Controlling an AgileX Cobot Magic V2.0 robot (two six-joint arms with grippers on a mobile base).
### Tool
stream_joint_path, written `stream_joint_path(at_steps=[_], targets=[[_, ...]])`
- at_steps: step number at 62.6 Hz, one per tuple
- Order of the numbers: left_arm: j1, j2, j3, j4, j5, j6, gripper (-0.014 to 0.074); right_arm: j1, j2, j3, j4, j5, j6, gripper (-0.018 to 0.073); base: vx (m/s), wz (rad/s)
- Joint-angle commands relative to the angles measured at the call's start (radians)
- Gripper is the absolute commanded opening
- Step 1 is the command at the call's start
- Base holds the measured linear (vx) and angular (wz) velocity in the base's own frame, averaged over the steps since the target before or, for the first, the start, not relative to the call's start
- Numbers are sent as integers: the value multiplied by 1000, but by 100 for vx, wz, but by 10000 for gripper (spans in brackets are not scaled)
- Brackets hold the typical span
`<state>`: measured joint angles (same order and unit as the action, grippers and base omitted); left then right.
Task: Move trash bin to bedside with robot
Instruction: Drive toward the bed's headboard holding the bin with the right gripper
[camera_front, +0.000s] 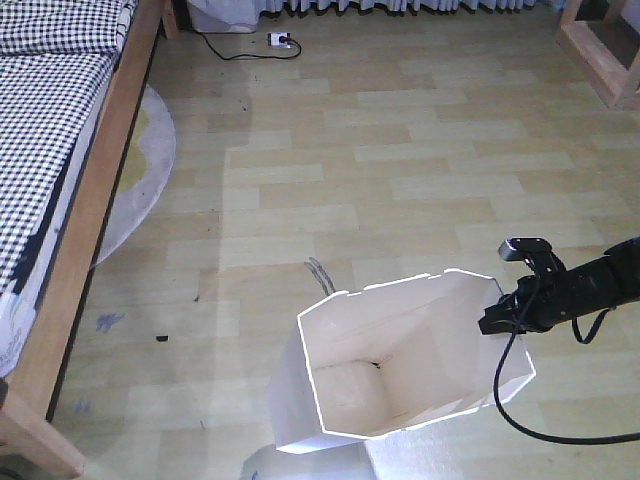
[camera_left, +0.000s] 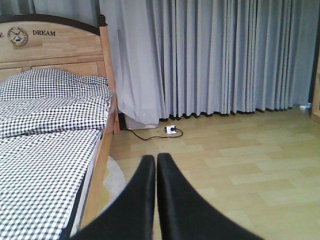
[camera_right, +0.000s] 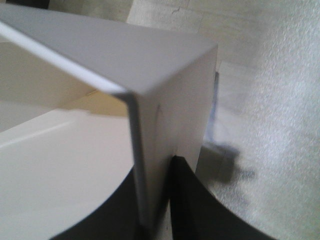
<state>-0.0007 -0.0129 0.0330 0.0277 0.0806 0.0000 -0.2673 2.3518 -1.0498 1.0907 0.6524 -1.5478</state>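
Bin (camera_front: 400, 360), mouth up, is leaned toward the right gripper (camera_front: 497, 318), which pinches its rim; base hidden. Left gripper (camera_left: 156, 167) is closed, empty.

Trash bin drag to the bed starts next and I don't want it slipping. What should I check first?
1. Right tool straddles the trash bin wall at the rim: ok.
2. Grip firm enough to drag: cannot tell.
3. Left tool shut, empty, away from the bin: ok.
4. Floor toward the bed open: ok, save the rug edge.
5. Cable clear of the bin: not ok, it hangs right beside it.
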Motion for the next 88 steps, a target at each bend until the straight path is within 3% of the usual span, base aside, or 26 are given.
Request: stream_joint_path(at_steps=[1,88], targets=[[-6,-14,12,-9,-75,-14,-6,-4,-75,-14,80,208,19,-5,36,4],[-6,-14,12,-9,-75,-14,-6,-4,-75,-14,81,208,19,-5,36,5]])
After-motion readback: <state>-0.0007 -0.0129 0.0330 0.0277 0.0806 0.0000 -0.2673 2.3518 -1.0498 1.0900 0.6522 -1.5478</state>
